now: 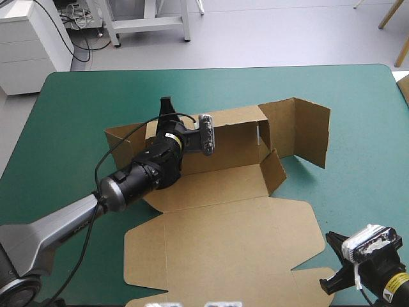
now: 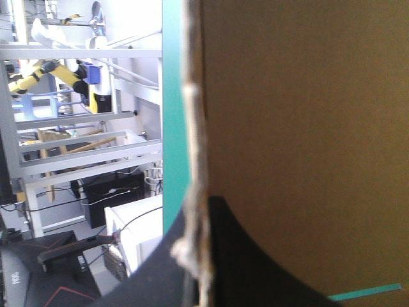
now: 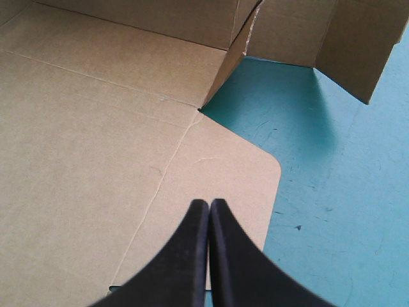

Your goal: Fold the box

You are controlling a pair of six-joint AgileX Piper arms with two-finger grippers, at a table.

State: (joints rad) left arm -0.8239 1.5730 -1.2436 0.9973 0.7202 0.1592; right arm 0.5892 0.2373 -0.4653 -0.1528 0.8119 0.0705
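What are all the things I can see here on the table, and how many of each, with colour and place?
box: one, brown, in the middle of the table; far wall and right-hand flaps raised, the big near panel lying flat.
table cover: one, teal-green, under the box, bare on all sides of it.
left gripper: one, black fingers, at the top edge of the box's raised far wall, shut on the board.
right gripper: one, black fingers, shut and holding nothing, by the table's near right corner, pointing at the rounded corner of the flat panel.
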